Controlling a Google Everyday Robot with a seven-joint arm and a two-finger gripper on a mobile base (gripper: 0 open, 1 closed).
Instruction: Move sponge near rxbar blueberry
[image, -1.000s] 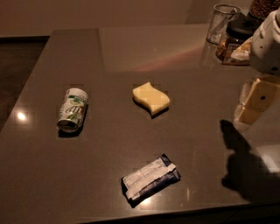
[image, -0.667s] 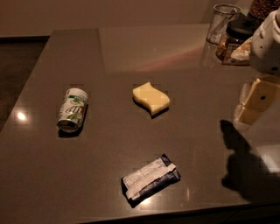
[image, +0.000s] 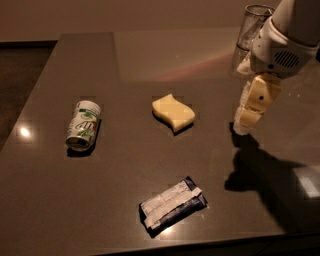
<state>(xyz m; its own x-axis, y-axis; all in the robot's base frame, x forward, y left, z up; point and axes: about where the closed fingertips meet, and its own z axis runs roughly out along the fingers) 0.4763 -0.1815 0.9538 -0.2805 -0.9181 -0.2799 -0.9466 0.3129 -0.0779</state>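
Note:
The pale yellow sponge (image: 173, 112) lies flat near the middle of the dark table (image: 125, 165). The rxbar blueberry (image: 172, 203), a navy wrapper with a white label, lies near the table's front edge, below the sponge. My gripper (image: 245, 125) hangs from the white arm at the right, its cream fingers pointing down well above the table, to the right of the sponge and apart from it. It holds nothing.
A white-and-green drink can (image: 83, 125) lies on its side at the left. A clear glass container (image: 252, 30) stands at the back right, partly behind my arm. The table's front edge runs just below the bar.
My arm and gripper have moved left, toward the sponge. The sponge, bar and can have not moved.

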